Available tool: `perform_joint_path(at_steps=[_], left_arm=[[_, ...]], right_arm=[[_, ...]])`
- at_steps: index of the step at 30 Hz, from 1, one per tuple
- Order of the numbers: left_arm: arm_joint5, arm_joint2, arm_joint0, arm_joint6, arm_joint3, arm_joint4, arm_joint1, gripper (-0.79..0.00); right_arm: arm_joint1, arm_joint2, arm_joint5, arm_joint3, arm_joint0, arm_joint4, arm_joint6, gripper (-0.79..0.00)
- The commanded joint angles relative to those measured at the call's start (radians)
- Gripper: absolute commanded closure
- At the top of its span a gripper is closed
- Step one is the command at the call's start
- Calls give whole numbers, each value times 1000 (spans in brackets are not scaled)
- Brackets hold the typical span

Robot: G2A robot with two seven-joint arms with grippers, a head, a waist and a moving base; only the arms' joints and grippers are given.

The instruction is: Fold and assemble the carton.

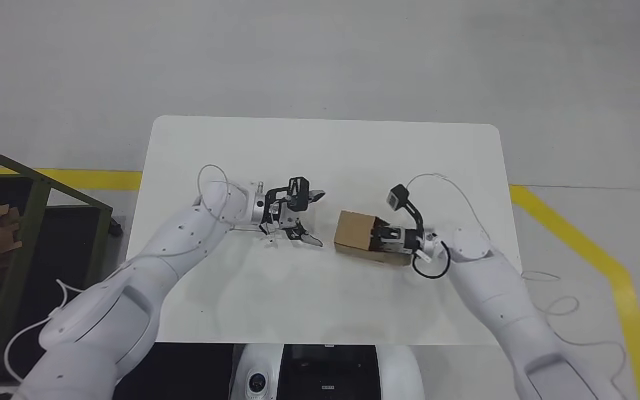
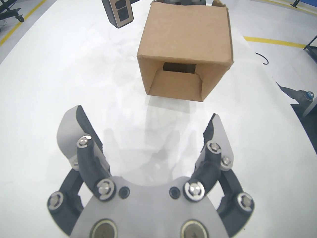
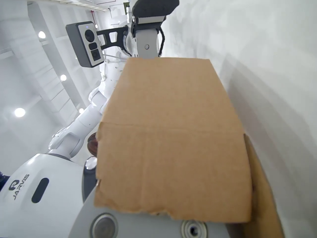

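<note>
I have the carton (image 1: pixel 355 232) held on its side just above the white desk (image 1: pixel 200 160), between the 2 hands. It is plain brown cardboard, already squared up into a box shape. 1 end is turned toward the left hand (image 1: pixel 312 219) and the other toward the right hand (image 1: pixel 393 240).

The left hand sits just off the carton's near end and clear of it, with bare desk between them. Its 2 fingers (image 2: pixel 81 125) are spread wide and hold nothing. The black pads face each other across the gap, and the hand points straight at the carton.

From the left wrist camera, the end of the carton facing me has its flaps pushed inward. The lower flap slopes up into the box, 2 side flaps angle in beside it, and a dark slot shows above them, under the top panel. This end is not shut flat.

The right hand is close against the far end of the carton. From the left wrist camera it rises just behind the carton's top edge. On the right wrist camera a carton panel with a crease across it covers the hand, and another flap stands along 1 side. It is gripping a flap there, and that hand is clamped shut.
</note>
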Motion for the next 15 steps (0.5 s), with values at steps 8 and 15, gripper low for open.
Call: perform_joint_path(at_steps=[8, 15], left_arm=[[-21, -16, 14, 33, -82, 19, 21, -785], [-27, 1, 25, 69, -163, 42, 38, -785]], right_arm=[[-5, 3, -19, 6, 12, 73, 95, 0], [-3, 9, -29, -38, 4, 94, 115, 0]])
